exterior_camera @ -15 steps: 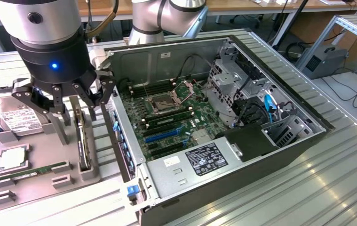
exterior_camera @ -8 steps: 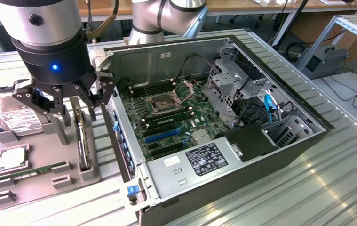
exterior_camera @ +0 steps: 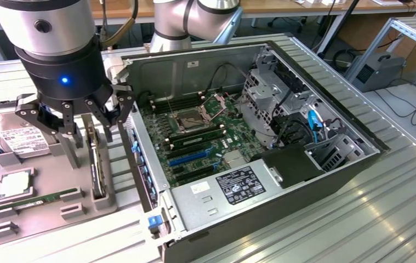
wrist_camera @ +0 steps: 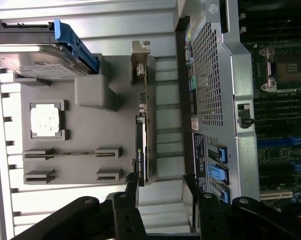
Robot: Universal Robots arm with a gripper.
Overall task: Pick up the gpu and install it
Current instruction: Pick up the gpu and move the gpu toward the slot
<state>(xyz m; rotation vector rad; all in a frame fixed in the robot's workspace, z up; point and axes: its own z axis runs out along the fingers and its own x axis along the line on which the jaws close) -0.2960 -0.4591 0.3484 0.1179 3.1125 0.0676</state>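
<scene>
Hovering above the grey holder [exterior_camera: 47, 215] at the exterior view's left, the hand [exterior_camera: 76, 127] has its black fingers [exterior_camera: 65, 123] spread wide and grasps nothing. Directly beneath it the gpu [exterior_camera: 96, 164] stands on its long edge in a slot of the holder, just beside the open computer case [exterior_camera: 325, 181]. A hard drive [exterior_camera: 14, 137] leans in the holder farther to that view's left. A processor chip [exterior_camera: 15, 184] lies flat and a narrow RAM stick [exterior_camera: 36, 200] stands on its long edge nearer the camera. The case lies on its side on the ribbed metal surface [exterior_camera: 383, 230], its motherboard [exterior_camera: 200, 142] exposed.

Seen from the wrist view, the gpu [wrist_camera: 144, 145] is edge-on, with its silver bracket [wrist_camera: 140, 57] at the end away from the hand [wrist_camera: 160, 186]. One fingertip [wrist_camera: 131, 182] sits close by the card's near end; whether they touch cannot be told. The other finger is nearer the case's perforated wall [wrist_camera: 210, 85]. The card is apart from the hard drive [wrist_camera: 35, 62].
</scene>
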